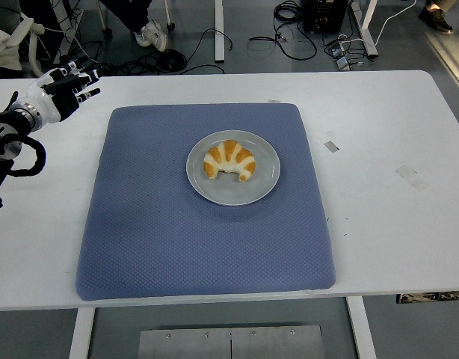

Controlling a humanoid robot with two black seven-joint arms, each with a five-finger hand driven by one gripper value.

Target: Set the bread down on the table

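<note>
The bread, a curved golden roll with pale stripes, lay on a grey plate, a little above the plate's middle. The plate sat near the centre of a blue mat that covered much of the white table. Well to the left, off the mat and over the table's far left corner, the left hand hovered with its fingers stretched out loosely and nothing in them, far from the bread. A person's shoe showed on the floor beyond the table.
</note>
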